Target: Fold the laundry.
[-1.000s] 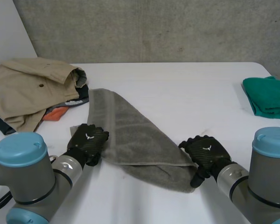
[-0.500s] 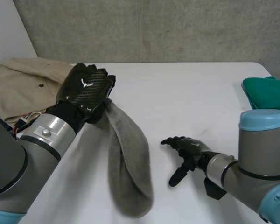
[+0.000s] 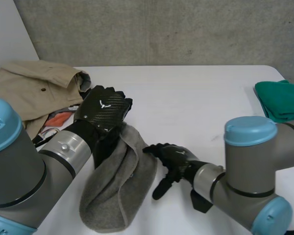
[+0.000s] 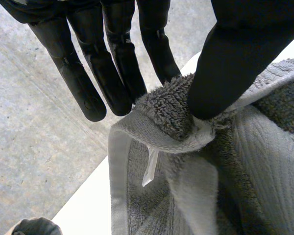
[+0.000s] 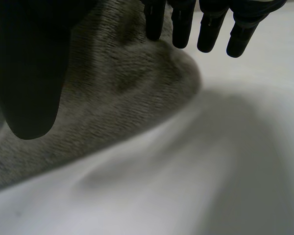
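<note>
The grey towel point(image 3: 118, 188) ran far to near, left of centre on the surface point(image 3: 201, 98). Its far end was lifted and its near end slumped in a rounded heap. It was thick looped cloth, doubled into a narrow sagging band with a hemmed edge. The left hand point(image 3: 102, 111) pinched the far end between thumb and fingers. The right hand point(image 3: 170, 159), fingers apart and holding nothing, lay just right of the towel. Half a second before, the left hand was higher and farther, and the right hand farther right.
</note>
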